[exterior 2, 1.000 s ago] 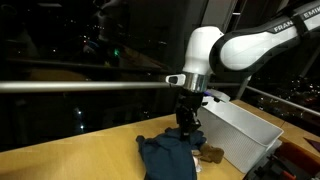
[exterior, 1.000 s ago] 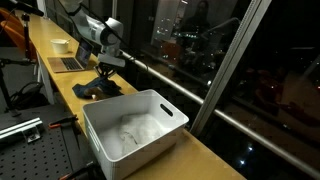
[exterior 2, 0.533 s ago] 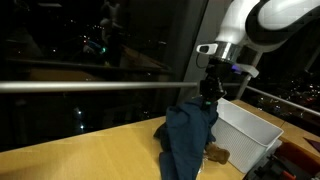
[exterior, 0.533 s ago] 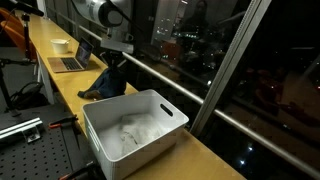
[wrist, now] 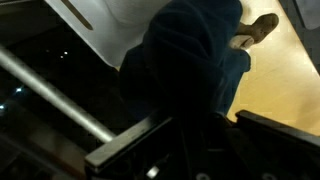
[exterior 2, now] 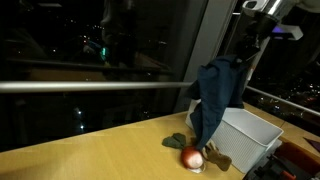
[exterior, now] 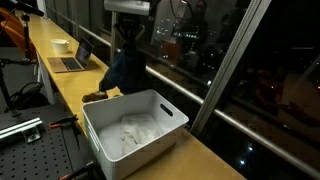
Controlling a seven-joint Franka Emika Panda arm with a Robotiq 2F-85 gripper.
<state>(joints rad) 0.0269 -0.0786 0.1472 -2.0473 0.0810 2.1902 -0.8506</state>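
One blue cloth (exterior 2: 218, 95) hangs in the air from the gripper (exterior 2: 243, 55), pinched at its top edge and drooping straight down in long folds. Fingers: drawn narrow, closed on a bunch of the fabric; the fingertips themselves are at the cloth's top edge in both exterior views. In the wrist view the cloth fills the middle of the picture and the dark fingers show along the bottom.

Position of the cloth: mostly lifted, but still hanging down to the things on the table (exterior 2: 90, 150), with its lower hem close to the near corner of the white bin (exterior 2: 250, 135). In an exterior view the cloth (exterior: 125, 70) hangs just off the end of the bin (exterior: 160, 100) toward the laptop. I cannot tell whether the hem touches the rim.

Below the cloth, on the table:
- a red ball (exterior 2: 192, 156), just beside the bin;
- a brown thing (exterior 2: 218, 158), touching or nearly touching the ball, too small to identify;
- a small dark scrap (exterior 2: 177, 141), just behind the ball.

Bin: upright and open-topped, with something pale and crumpled on its floor (exterior: 130, 135).

Further off along the table are an open laptop (exterior: 72, 62) and a pale bowl (exterior: 61, 45), well apart from the bin. A metal rail (exterior 2: 90, 86) runs along the dark window behind the table.
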